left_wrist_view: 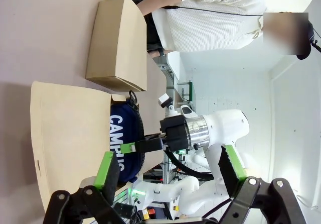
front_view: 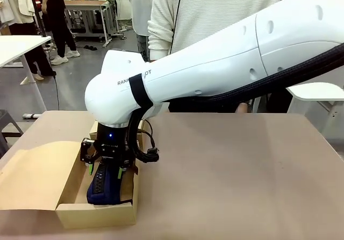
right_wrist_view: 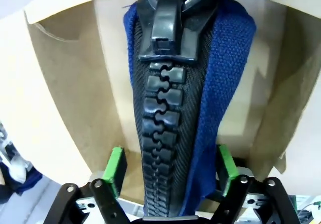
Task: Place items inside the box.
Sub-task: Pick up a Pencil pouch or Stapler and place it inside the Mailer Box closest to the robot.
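Down at 8 o'clock on the table [front_view: 242, 170], as the front view has it, the open cardboard box [front_view: 97, 214] holds the navy pouch [front_view: 99, 194], which lies on the box floor between its walls. So one item is in. Whether anything lies under or behind it I cannot tell, because the arm and the pouch cover most of the inside, so I cannot judge how many items are left to go.

The right end effector [front_view: 108, 175] hangs straight down into the box with its jaws spread wide and a green pad on each side of the pouch. In the right wrist view the right end effector [right_wrist_view: 170, 166] straddles the pouch [right_wrist_view: 165, 133] with a gap visible at one pad. I judge it open and not squeezing. The left end effector [left_wrist_view: 168, 158] is also spread wide with nothing between its pads, and it hovers well apart from the box [left_wrist_view: 65, 133].

The pouch's long axis follows the box's length, roughly 12 to 6 in the front view and leaning a little toward 7 at the near end. The black zip faces up. Its puller [right_wrist_view: 168, 28] sits at 12 o'clock in the right wrist view. Going by the left wrist view, where the pouch [left_wrist_view: 123, 138] shows white lettering on its side, that end seems to point toward the person.
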Robot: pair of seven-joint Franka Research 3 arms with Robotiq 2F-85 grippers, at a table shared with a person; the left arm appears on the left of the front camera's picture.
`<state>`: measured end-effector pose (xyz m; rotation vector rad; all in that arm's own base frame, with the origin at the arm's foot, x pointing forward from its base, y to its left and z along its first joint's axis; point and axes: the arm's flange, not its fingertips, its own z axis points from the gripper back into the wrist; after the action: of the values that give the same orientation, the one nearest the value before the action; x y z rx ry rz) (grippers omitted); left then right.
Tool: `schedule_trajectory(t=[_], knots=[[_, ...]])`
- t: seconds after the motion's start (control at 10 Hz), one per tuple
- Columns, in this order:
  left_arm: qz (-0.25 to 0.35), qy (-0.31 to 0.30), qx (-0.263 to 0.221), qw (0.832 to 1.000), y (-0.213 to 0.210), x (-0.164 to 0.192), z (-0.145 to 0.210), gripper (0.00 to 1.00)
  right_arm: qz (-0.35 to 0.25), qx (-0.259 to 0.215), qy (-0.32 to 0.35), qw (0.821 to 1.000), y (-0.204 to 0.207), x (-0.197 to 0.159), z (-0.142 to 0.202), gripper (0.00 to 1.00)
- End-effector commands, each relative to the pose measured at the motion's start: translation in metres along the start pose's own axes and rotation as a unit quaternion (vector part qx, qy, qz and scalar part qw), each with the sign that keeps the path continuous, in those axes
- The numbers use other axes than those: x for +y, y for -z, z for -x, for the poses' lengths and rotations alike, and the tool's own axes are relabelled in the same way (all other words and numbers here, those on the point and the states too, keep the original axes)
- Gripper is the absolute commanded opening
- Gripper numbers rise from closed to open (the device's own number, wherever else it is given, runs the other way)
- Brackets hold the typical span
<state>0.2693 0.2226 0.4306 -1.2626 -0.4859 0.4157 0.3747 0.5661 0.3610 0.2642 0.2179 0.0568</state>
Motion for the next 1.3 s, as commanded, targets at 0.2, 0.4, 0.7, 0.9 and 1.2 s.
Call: schedule_trajectory(t=[0.2, 0.4, 0.7, 0.9, 1.2], knots=[[0.009, 0.010, -0.001, 1.000, -0.002, -0.001, 0.001, 1.00, -0.047, -0.047, -0.037, 0.997, -0.048, -0.048, 0.034, 1.00], [0.009, 0.010, -0.001, 1.000, -0.002, -0.001, 0.001, 1.00, -0.119, -0.083, -0.076, 0.986, -0.095, -0.114, 0.071, 1.00], [0.009, 0.010, -0.001, 1.000, -0.002, -0.001, 0.001, 1.00, -0.102, -0.091, -0.052, 0.989, -0.100, -0.094, 0.051, 1.00], [0.009, 0.010, -0.001, 1.000, -0.002, -0.001, 0.001, 1.00, -0.102, -0.091, -0.052, 0.989, -0.100, -0.094, 0.051, 1.00], [0.009, 0.010, -0.001, 1.000, -0.002, -0.001, 0.001, 1.00, -0.164, -0.102, -0.032, 0.981, -0.119, -0.142, 0.066, 1.00]])
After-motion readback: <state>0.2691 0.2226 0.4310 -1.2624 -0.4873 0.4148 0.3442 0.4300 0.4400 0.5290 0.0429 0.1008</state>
